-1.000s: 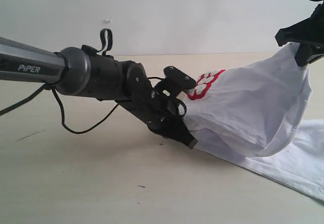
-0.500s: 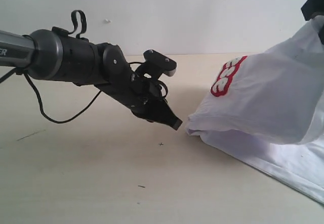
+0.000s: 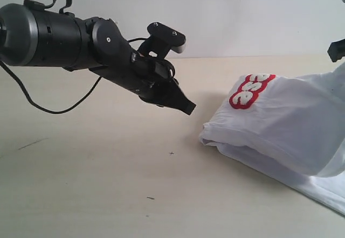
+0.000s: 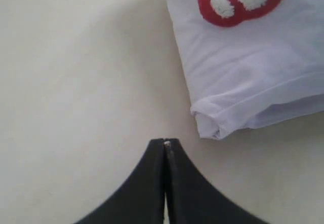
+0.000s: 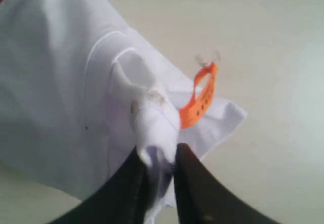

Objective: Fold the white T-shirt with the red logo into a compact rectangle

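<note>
Lying on the right-hand part of the counter [image 3: 97, 173], the white T-shirt [image 3: 285, 125] is resting as a partial fold. An upper layer is draping over a lower one, and the red logo [image 3: 249, 91] is facing up near the folded edge, with only its end letters showing. The far end of the shirt is rising off the counter because the right pincer [image 5: 159, 155] is gripping a bunched wad of white fabric between narrowly set jaws, just beside the orange tag [image 5: 202, 95] (this hold is judged to be putting the upper layer under tension for laying down). The left pincer [image 3: 188, 109] is hovering above the counter, apart from the folded edge, with jaws pressed together and carrying nothing; it is judged to be standing clear of the cloth. No container is appearing in any view.
</note>
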Controlling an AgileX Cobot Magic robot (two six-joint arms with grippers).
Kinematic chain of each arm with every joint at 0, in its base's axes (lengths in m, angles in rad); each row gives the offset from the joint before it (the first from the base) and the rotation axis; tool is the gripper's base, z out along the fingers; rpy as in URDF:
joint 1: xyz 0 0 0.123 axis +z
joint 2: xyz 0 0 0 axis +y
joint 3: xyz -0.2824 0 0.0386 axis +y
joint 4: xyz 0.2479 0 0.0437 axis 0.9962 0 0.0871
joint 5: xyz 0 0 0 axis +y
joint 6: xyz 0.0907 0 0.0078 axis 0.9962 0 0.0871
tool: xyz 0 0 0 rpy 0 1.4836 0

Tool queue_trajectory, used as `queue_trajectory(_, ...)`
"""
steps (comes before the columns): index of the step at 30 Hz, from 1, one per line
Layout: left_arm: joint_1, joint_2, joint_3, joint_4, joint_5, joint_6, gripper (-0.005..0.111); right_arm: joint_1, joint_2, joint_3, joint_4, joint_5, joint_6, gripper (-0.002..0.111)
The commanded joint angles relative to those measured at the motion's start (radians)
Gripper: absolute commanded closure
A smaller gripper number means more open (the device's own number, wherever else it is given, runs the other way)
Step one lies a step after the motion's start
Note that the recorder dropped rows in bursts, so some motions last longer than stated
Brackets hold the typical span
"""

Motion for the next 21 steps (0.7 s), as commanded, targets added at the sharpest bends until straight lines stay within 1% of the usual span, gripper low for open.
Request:
queue_trajectory(1, 0.003, -0.013, 0.002, 0.004, -0.002, -0.007, 0.107, -0.006, 0.0, 0.0, -0.085, -0.027, 0.063, 0.058)
queue_trajectory(3, 0.003, -0.013, 0.002, 0.004, -0.002, -0.007, 0.107, -0.006, -0.002, 0.0, -0.131, -0.023, 0.114, 0.054)
queue_trajectory(6, 0.003, -0.013, 0.002, 0.004, -0.002, -0.007, 0.107, -0.006, -0.012, -0.002, -0.134, -0.016, 0.132, 0.055)
queue_trajectory(8, 0.003, -0.013, 0.002, 0.002, -0.002, -0.008, 0.107, -0.006, -0.024, -0.004, -0.134, -0.023, 0.132, 0.059)
queue_trajectory(11, 0.003, -0.013, 0.002, 0.002, -0.002, -0.008, 0.107, -0.006, -0.043, -0.023, -0.142, -0.008, 0.132, 0.072)
queue_trajectory(12, 0.003, -0.013, 0.002, 0.002, 0.001, -0.008, 0.107, -0.006, -0.054, -0.026, -0.146, -0.008, 0.135, 0.079)
queue_trajectory(14, 0.003, -0.013, 0.002, 0.002, 0.001, -0.008, 0.107, -0.006, -0.065, -0.026, -0.115, -0.031, 0.131, 0.087)
queue_trajectory(16, 0.003, -0.013, 0.002, 0.002, 0.001, -0.008, 0.107, -0.006, -0.064, -0.02, 0.014, -0.077, 0.023, 0.098)
queue_trajectory(17, 0.003, -0.013, 0.002, 0.002, -0.001, -0.008, 0.107, -0.006, -0.054, -0.011, 0.114, -0.093, -0.054, 0.105)
queue_trajectory(18, 0.003, -0.013, 0.002, 0.002, -0.003, -0.008, 0.107, -0.006, -0.037, 0.001, 0.219, -0.112, -0.16, 0.108)
queue_trajectory(19, 0.003, -0.016, 0.002, 0.002, -0.005, -0.008, 0.107, -0.006, -0.011, 0.015, 0.316, -0.122, -0.219, 0.108)
queue_trajectory(21, 0.01, -0.033, 0.002, 0.002, -0.007, -0.008, 0.107, -0.001, 0.063, 0.032, 0.399, -0.127, -0.306, 0.108)
